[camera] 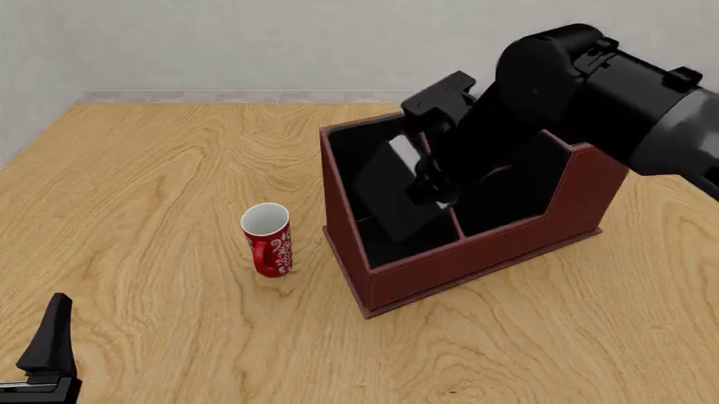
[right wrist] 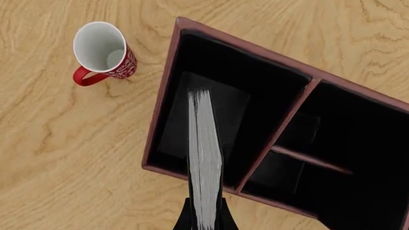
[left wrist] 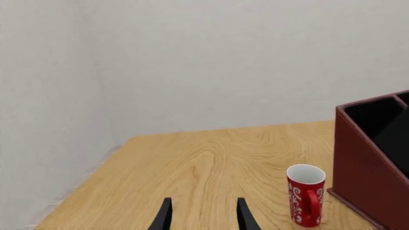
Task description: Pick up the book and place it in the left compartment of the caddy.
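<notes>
Down in the near left corner of the front view sits the left gripper (camera: 45, 353), low over the table (camera: 146, 168) and nowhere near the action; its wrist view shows the two fingers (left wrist: 163, 216) spread apart with nothing between them.

Moving right, the red mug (camera: 268, 240) stands upright just beside the caddy (camera: 472, 261), not touching it. From above you can see the mug is hollow and bare inside, white lining.

Then the caddy itself, with the right arm (camera: 584, 93) reaching down into it from the right. The right gripper (right wrist: 204, 218) is clamped on the book (right wrist: 204, 158), fingers pinching it either side with the white page edges facing the wrist camera. The book is tilted and hangs partway down inside the left compartment (right wrist: 185, 62), the long undivided slot on the mug side. Can't tell if its lower end touches the bottom yet. The slots right of the divider look like just black lining.
</notes>
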Tool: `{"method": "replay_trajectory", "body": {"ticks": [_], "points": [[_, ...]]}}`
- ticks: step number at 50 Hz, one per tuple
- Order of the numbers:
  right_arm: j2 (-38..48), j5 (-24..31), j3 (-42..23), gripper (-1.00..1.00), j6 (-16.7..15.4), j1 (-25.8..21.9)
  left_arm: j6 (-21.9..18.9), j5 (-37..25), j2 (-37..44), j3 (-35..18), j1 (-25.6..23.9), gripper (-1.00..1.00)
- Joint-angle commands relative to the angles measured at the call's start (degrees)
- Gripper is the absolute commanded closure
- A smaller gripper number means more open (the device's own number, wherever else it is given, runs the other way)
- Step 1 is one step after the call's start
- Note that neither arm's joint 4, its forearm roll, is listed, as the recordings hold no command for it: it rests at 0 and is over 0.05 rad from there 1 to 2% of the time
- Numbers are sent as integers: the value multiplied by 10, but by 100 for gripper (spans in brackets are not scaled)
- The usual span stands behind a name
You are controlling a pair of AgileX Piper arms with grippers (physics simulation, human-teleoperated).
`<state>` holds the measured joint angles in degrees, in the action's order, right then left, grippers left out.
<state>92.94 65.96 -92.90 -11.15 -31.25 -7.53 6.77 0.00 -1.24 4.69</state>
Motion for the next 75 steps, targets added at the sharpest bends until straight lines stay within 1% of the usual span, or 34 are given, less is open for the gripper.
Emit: {"method": "replay_trajectory", "body": {"ticks": [1, 7, 11, 36, 48, 62, 63, 75], "points": [[7, -26, 19, 100, 15, -6, -1, -1, 0, 0, 3, -100], [11, -40, 34, 100, 17, -11, -2, -2, 0, 1, 5, -100], [10, -53, 48, 100, 28, -22, -2, -3, 0, -1, 6, -100], [35, -99, 81, 100, 33, -21, -7, 2, 0, 6, 11, -100], [41, -109, 87, 100, 35, -23, -6, 2, 0, 8, 13, -100], [37, -105, 81, 100, 32, -21, -5, -1, 0, 4, 13, -100], [35, -104, 84, -100, 31, -23, -6, -1, 0, 5, 13, -100], [32, -93, 74, -100, 22, -16, -5, -2, 0, 2, 12, -100]]}}
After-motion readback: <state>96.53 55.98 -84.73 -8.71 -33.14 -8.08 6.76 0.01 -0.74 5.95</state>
